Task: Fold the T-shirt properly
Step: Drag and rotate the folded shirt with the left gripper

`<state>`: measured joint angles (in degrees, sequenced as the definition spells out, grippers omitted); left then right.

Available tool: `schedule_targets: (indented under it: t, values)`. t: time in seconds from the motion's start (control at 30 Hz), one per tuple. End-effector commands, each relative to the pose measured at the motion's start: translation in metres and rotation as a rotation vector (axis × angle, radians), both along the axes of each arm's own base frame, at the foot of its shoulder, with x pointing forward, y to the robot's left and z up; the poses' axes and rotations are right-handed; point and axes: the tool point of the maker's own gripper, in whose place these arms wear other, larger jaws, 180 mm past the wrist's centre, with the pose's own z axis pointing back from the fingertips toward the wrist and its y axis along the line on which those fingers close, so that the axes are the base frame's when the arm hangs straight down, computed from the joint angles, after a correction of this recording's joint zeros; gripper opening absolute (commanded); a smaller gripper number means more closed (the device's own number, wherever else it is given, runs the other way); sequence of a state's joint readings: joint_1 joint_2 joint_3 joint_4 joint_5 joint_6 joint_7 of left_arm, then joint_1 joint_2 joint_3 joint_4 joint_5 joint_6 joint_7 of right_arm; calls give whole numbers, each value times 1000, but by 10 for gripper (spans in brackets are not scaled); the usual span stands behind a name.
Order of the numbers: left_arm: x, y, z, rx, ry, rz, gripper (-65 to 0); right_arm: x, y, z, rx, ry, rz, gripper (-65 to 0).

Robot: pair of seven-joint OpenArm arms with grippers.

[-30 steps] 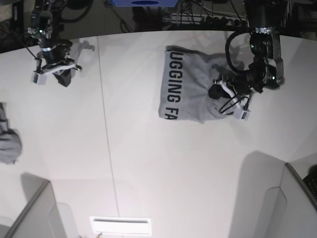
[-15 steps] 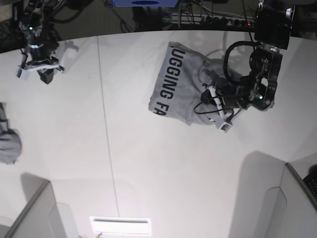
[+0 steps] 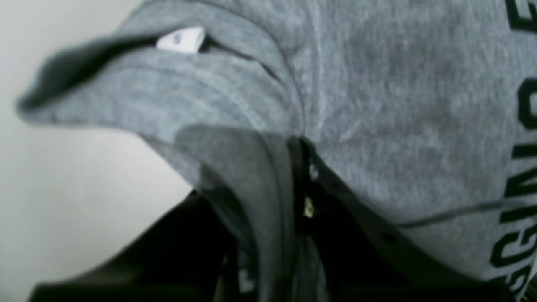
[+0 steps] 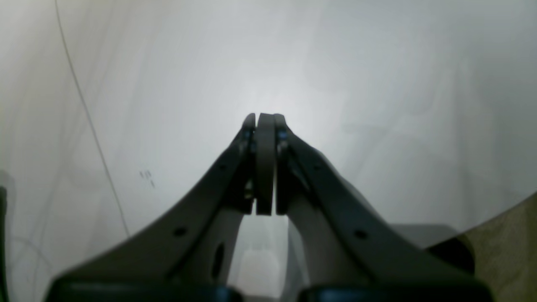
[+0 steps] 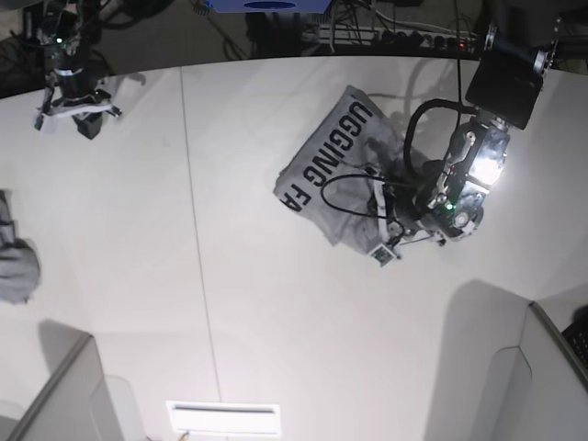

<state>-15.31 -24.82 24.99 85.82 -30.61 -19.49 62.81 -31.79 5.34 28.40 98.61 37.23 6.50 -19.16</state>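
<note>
The T-shirt (image 5: pixel 335 175) lay crumpled on the table (image 5: pixel 239 303), lettered side up, its long axis diagonal. The left gripper (image 5: pixel 386 230) was clamped on a grey fold at the shirt's near edge — cloth ran straight out ahead of it. The right gripper (image 4: pixel 264 121) was closed and empty, well apart. No containers showed.

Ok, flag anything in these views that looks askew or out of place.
The T-shirt lies skewed and bunched, its lettering running diagonally, one edge pinched in the left gripper. A small grey cloth lump sits apart at the table's left edge. The right gripper is shut and holds nothing.
</note>
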Motion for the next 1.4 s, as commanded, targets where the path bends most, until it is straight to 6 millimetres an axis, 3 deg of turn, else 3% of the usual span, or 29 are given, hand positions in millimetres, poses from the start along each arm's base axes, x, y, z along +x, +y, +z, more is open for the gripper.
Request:
schedule_targets:
  t: [0.0, 0.2, 0.33, 0.5, 0.63, 0.77, 0.97, 1.13, 1.37]
  values:
    - [14, -3, 14, -7, -50, -18, -650, 3, -5, 9, -20, -32, 2, -650]
    - [32, -11, 19, 43, -65, -82, -650, -3, -8, -2, -13, -1, -7, -650]
    - [42, -30, 16, 55, -100, -175, -650, -7, -11, -15, 2, 30, -23, -650]
    - [48, -58, 13, 94, -148, -342, -650, -15, -11, -17, 0, 46, -21, -650]
    - [59, -65, 12, 115, -184, -407, -650, -18, -11, -19, 0, 53, -21, -650]
    - [69, -81, 12, 90, -210, -497, -650, -23, -27, -14, -19, 45, -70, -650]
    - [65, -117, 2, 115, -220, -599, -650, -25, -31, -13, -24, 47, -80, -650]
    - [38, -154, -14, 170, -242, -787, -650, -24, -31, -12, -25, 43, -79, -650]
    - [21, -174, -24, 195, -256, -873, -650, -24, -31, -12, -25, 43, -79, -650]
